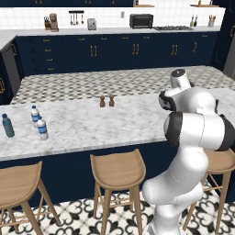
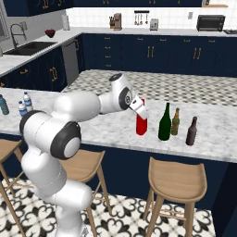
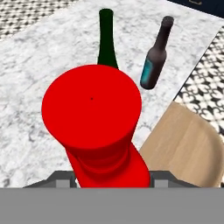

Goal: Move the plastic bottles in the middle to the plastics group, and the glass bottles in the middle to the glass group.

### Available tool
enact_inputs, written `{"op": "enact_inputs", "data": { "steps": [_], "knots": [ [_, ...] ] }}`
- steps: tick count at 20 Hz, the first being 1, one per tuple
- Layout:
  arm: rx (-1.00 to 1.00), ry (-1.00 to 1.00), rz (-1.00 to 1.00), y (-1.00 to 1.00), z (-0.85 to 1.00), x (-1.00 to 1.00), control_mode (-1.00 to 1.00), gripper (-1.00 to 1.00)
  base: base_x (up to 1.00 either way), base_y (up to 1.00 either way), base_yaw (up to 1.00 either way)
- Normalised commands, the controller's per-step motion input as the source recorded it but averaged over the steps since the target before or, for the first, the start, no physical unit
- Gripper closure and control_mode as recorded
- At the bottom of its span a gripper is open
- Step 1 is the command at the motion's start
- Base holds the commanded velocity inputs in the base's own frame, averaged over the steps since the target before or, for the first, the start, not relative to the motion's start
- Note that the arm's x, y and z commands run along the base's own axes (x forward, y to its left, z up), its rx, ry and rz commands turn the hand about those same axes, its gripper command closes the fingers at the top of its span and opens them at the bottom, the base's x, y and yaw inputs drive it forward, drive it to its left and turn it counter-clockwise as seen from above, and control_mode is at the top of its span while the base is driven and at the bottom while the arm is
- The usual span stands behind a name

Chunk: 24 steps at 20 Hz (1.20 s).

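The red bottle [image 2: 141, 124] stands upright on the marble counter [image 2: 106, 125] near its front edge, with the gripper [image 2: 140, 110] down around its upper part; in the hand view the red cap sits beyond the fingers, with the bottle's wider body between them, so the pincer appears to be pinching the bottle just below the cap, though the fingertips themselves are hidden and I cannot tell how firmly. Holding it high probably keeps the hand clear of the neighbours.

Just beside it toward the counter's right end stands the green wine bottle [image 2: 165, 122], then the olive-amber bottle [image 2: 175, 121] and the dark brown bottle [image 2: 191, 131], which form the glass group. The red bottle is already close to them, so only a short slide or lift along the front edge seems needed.

Far toward the left end, the two clear water bottles [image 1: 42, 128] and the teal-blue bottle [image 1: 7, 126] stand together, well apart from the glass.
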Motion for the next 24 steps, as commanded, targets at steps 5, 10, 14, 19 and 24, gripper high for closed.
{"op": "enact_inputs", "data": {
  "steps": [5,10,14,19,24],
  "knots": [
    [0.00,-0.02,0.00,0.00,-0.42,0.00,-1.00,1.00,0.00,0.00,0.00],
    [0.00,-0.02,0.00,-0.05,0.03,0.23,-1.00,1.00,0.00,0.00,0.00],
    [0.00,0.00,0.00,-0.16,0.02,0.56,-1.00,1.00,0.00,0.00,0.00],
    [0.00,0.00,0.00,-0.21,0.00,0.36,-1.00,1.00,0.00,0.00,0.00],
    [0.00,0.00,0.00,-0.08,-0.05,0.01,-1.00,1.00,0.00,0.00,0.00]
  ]
}}
